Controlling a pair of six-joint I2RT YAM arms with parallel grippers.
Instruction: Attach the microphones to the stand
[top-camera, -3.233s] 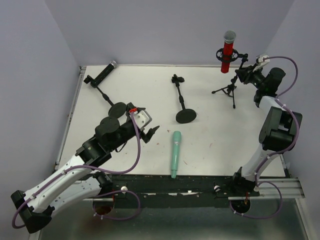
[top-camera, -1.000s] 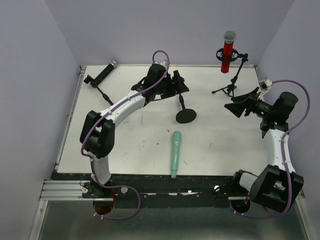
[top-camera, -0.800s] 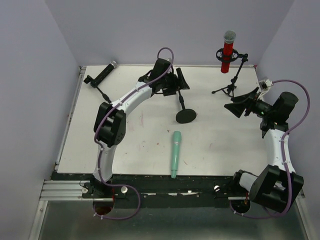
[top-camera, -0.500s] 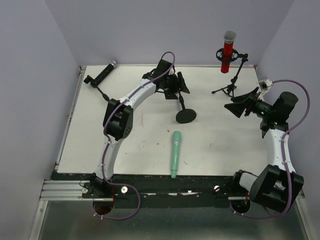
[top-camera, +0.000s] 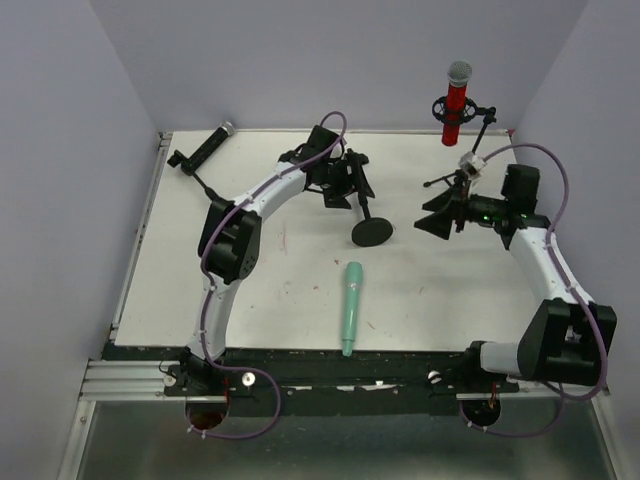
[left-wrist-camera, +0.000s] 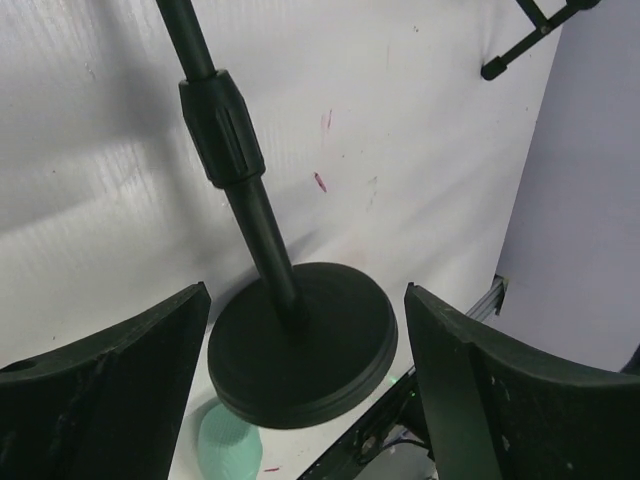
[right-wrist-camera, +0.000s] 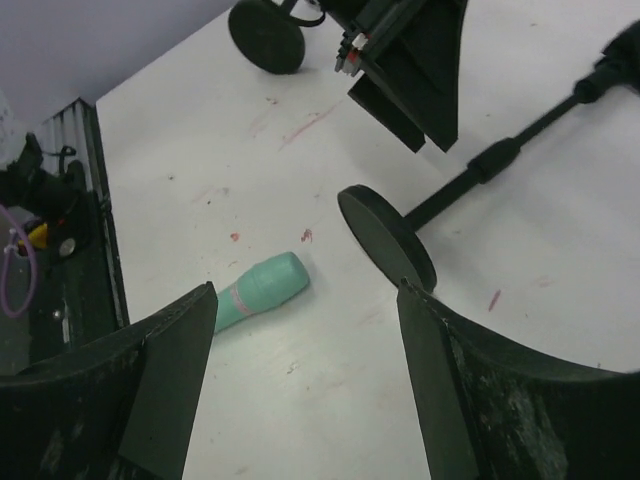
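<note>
The mint-green microphone (top-camera: 350, 308) lies on the table near the front edge; its head shows in the right wrist view (right-wrist-camera: 262, 290). The red microphone (top-camera: 456, 100) sits upright in the clip of the tripod stand (top-camera: 460, 180) at the back right. At the back left, the black microphone (top-camera: 208, 148) rests in a stand lying flat. My left gripper (top-camera: 345, 182) is open and straddles the pole (left-wrist-camera: 235, 150) of the middle stand, above its round base (left-wrist-camera: 300, 345). My right gripper (top-camera: 440, 222) is open and empty, just right of that base (right-wrist-camera: 385, 235).
A second round stand base (top-camera: 235, 218) lies at the left, also seen in the right wrist view (right-wrist-camera: 265, 35). Purple walls close in the back and sides. The black table rail (top-camera: 330, 370) runs along the front.
My right arm has swung left, bringing its open gripper from the right edge towards the middle stand's base. My left gripper has come down over the stand's pole.
</note>
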